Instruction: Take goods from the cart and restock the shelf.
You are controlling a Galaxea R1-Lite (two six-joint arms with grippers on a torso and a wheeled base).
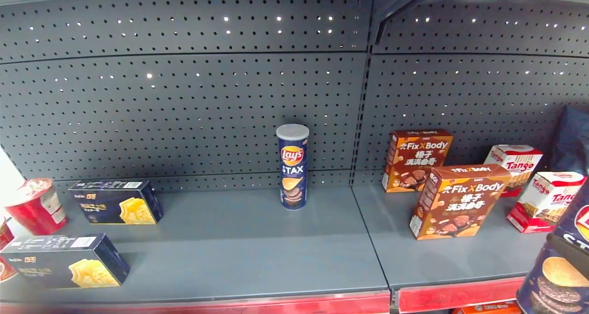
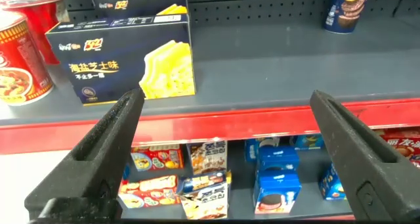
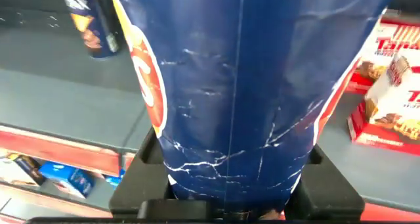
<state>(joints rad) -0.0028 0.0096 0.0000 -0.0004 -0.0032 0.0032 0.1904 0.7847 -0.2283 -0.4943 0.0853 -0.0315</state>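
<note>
Closest to the right wrist camera, the right gripper (image 3: pixel 230 196) pinches a blue chip can (image 3: pixel 230 86). The head view places that can at its lower right corner, by the front edge of the shelf (image 1: pixel 239 254). The left gripper (image 2: pixel 230 152) hangs with its fingers spread wide before the red edge strip, and its camera also shows lower-shelf packets (image 2: pixel 266 181). Farther in, a navy cracker box (image 2: pixel 125 60) lies front left. A second chip can (image 1: pixel 292 166) stands upright against the back panel, with brown boxes (image 1: pixel 455 201) to its right.
</note>
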